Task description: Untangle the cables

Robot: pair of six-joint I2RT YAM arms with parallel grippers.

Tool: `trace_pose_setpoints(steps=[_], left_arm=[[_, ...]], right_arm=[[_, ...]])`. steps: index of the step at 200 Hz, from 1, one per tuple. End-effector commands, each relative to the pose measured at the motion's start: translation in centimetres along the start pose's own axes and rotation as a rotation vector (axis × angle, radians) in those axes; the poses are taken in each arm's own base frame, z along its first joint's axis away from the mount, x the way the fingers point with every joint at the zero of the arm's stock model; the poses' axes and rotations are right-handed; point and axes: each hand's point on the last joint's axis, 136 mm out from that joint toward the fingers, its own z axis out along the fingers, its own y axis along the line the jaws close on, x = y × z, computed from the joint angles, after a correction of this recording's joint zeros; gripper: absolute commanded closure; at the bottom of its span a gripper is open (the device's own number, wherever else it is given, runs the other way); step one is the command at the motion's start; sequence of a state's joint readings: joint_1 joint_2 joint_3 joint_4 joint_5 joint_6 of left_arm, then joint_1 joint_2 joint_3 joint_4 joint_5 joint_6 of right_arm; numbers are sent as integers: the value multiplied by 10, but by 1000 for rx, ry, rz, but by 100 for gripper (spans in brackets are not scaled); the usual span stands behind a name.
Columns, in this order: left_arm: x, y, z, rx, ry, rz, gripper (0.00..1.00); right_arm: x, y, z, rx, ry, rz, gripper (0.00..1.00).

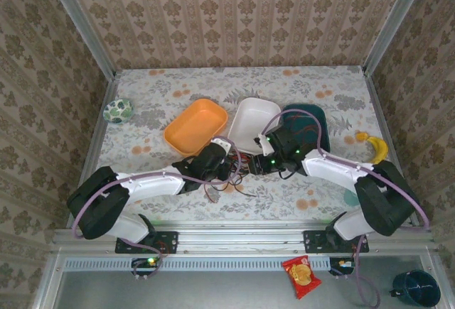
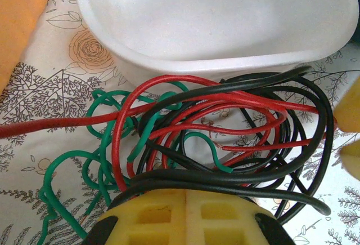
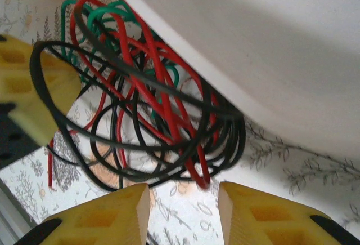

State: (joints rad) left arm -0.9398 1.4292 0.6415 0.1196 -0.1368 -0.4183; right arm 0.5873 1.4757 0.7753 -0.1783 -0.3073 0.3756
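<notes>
Currently the cables (image 2: 225, 132) lie in one tangled heap of red, black and green strands on the counter (image 1: 163, 89). The heap rests against the near wall of the white dish (image 2: 214, 25), between the two hands.

**Hand state.**
- The left hand (image 2: 185, 194) has its yellow pads pressed flat together at the near edge of the heap. Black strands cross right at its tips; whether one is pinched there cannot be told.
- The right hand (image 3: 184, 197) stands moderately apart with nothing between its fingers. The bottom of a red loop lies just beyond the gap.

**Step in hand (judged):** take one strand with the right hand and draw it away from the left.
1. Select the red loop nearest the gap. Black loops crowd it closely, so close on that single strand only.
2. Use the left hand as the anchor.
3. Pull low and sideways toward bare counter, not toward the dish.

**Obstructions.**
- The white dish wall overhangs the far side of the heap, so a strand dragged that way may catch or shift the dish.
- The orange dish (image 1: 195, 126) and the dark teal dish (image 1: 313, 121) flank the white one.
- The hands work very near each other, so a collision is possible.
- The banana (image 1: 375, 147) lies well apart.
</notes>
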Motion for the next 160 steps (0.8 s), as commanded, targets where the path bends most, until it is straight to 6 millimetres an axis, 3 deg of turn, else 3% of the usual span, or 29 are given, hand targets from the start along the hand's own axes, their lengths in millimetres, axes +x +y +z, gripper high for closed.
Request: trace_pose_setpoints(steps=[1, 26, 57, 76, 109, 129, 160], left_arm=[[2, 9, 1, -30, 1, -15, 99], [4, 11, 5, -37, 5, -21, 99], [7, 16, 12, -53, 18, -26, 99], [11, 20, 18, -76, 34, -24, 100], [21, 28, 28, -108, 75, -26, 100], [28, 33, 32, -129, 101, -29, 100], [39, 35, 38, -133, 134, -38, 100]], right_arm=[[-14, 5, 6, -21, -23, -22, 64], [-15, -1, 14, 2, -21, -15, 68], [-17, -2, 9, 4, -33, -20, 90], [-15, -1, 1, 3, -37, -35, 97], [-9, -2, -21, 11, -47, -39, 99], [-14, -3, -49, 27, -114, -36, 99], [-30, -20, -90, 120, -244, 10, 100]])
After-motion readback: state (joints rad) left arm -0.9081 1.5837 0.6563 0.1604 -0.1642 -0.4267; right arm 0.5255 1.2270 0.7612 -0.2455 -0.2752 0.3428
